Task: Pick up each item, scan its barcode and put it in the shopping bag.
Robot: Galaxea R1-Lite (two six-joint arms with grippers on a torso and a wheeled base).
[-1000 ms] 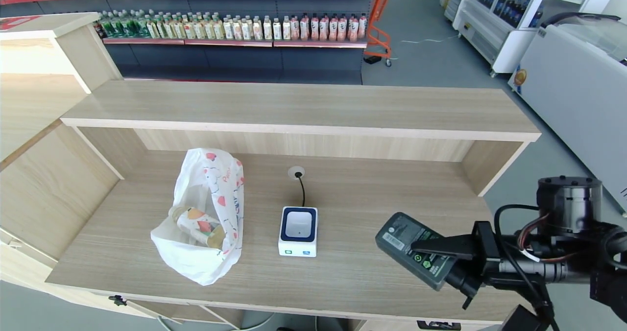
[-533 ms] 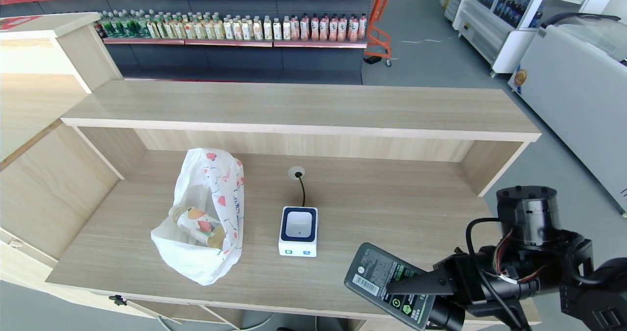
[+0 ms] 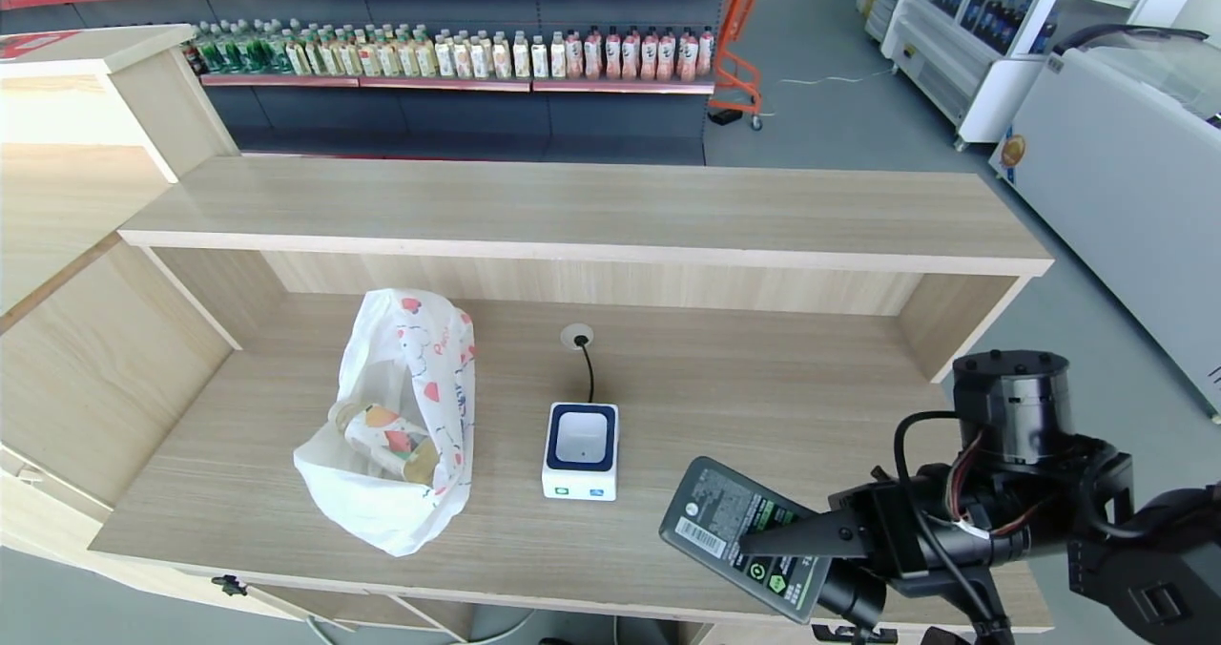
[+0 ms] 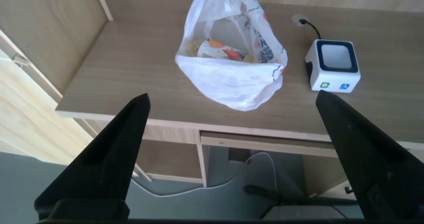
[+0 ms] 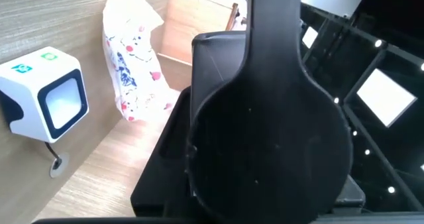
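Swinging in from the right over the last second, your right tool [image 3: 763, 540] has carried the dark flat packet [image 3: 706, 511] leftward and toward the near edge of the desk [image 3: 811, 397]. In the last half second it has eased a touch farther left and back in. The head view itself has not shifted, so this is real travel. I read it as the approach to the scan, with the pick-up done and the barcode not yet presented.

The tool is clamped on the packet. Its upper finger lies across the printed face on the right half, and the left end with the white barcode label sticks out free beyond the fingertip. That label faces up, so I judge you will need to turn the packet over for the barcode to be read.

Your left tool [image 4: 232, 97] hangs off the near side of the desk with its fingers spread wide and nothing between them.

Just left of the packet and slightly farther in sits the scanner [image 3: 580, 449], a white cube with its window facing up. The packet is close beside it but not over the window. Well to the left, the shopping bag [image 3: 405, 359] lies open with a bottle [image 3: 386, 445] already inside. Behind the scanner, its cable [image 3: 589, 373] runs to a hole in the desk.
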